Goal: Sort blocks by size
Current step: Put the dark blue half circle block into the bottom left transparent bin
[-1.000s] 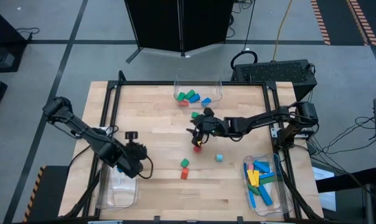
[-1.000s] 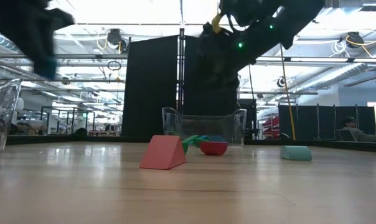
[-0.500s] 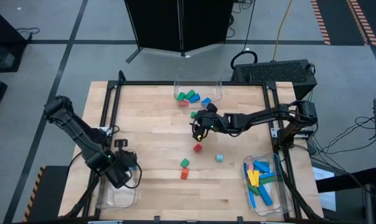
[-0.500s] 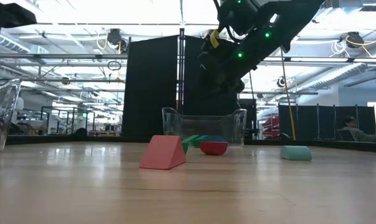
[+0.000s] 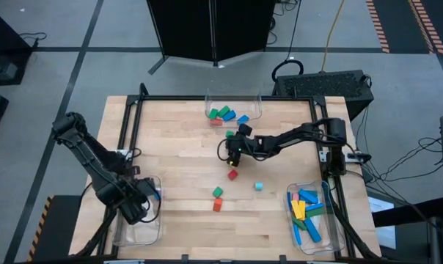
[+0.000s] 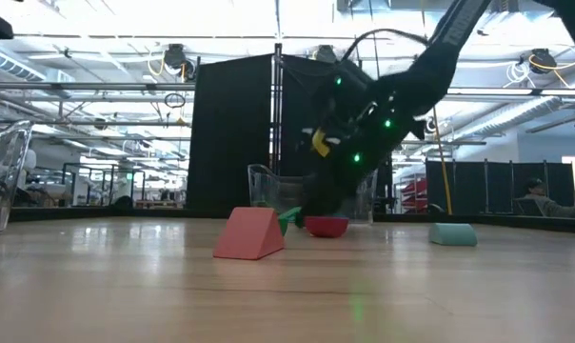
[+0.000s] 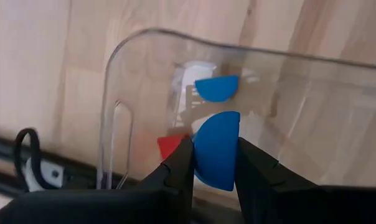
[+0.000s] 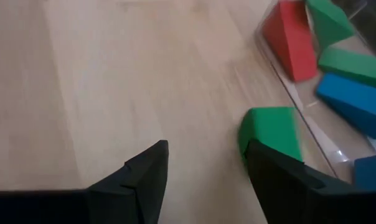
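Observation:
My left gripper (image 5: pixel 144 201) hangs over the clear left bin (image 5: pixel 126 233), shut on a blue half-round block (image 7: pixel 216 144). A second blue half-round (image 7: pixel 217 87) and a red piece (image 7: pixel 170 147) lie on that bin's floor. My right gripper (image 5: pixel 232 151) is low over the table's middle and open. A green block (image 8: pixel 272 132) lies on the wood just beyond one fingertip, beside the far bin (image 5: pixel 259 111). Loose on the table are a red block (image 5: pixel 232 174), a cyan one (image 5: pixel 258 186), a green one (image 5: pixel 218 192) and a red one (image 5: pixel 217 205). My left gripper pinches the blue half-round block by its flat side and its rounded side between its two fingers. The fingers point down from above. The block is lifted clear above the bin, one end past the fingertips.
The far bin holds green, red and blue medium blocks (image 5: pixel 223 114). The right bin (image 5: pixel 292 229) at the near right holds long blue, yellow, green and pink bars (image 5: pixel 307 211). In the low view, a pink wedge (image 6: pixel 249 233) sits nearest the camera.
My left gripper has carried the blue block toward the table's left and near edges, from beside the left bin to over it, rolling its wrist on the way. My right gripper has dropped toward the table, close to the green block by the far bin.

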Controlling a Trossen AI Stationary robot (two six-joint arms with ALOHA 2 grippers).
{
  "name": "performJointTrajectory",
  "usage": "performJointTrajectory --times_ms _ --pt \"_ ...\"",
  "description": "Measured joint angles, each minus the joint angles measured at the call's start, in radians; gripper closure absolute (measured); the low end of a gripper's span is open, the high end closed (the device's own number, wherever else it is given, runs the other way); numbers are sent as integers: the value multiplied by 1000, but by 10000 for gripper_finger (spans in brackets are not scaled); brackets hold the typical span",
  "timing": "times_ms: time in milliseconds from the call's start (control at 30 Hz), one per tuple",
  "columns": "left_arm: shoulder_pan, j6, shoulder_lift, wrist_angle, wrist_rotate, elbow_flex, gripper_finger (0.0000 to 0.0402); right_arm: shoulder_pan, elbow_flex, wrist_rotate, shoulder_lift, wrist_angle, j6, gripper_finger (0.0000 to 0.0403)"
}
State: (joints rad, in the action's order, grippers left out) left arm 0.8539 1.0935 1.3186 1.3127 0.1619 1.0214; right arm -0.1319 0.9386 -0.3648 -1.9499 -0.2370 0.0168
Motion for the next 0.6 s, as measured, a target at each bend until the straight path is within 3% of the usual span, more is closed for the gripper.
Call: performJointTrajectory --times_ms 267,433,600 --pt "-1 28 0 -8 -26 -67 318 -4 0 0 36 42 -7 159" --pt "-1 27 0 -113 -106 -156 318 -4 0 -1 77 95 -13 144" --pt "-3 27 0 -196 -107 -175 318 -27 0 -1 69 82 -50 140"
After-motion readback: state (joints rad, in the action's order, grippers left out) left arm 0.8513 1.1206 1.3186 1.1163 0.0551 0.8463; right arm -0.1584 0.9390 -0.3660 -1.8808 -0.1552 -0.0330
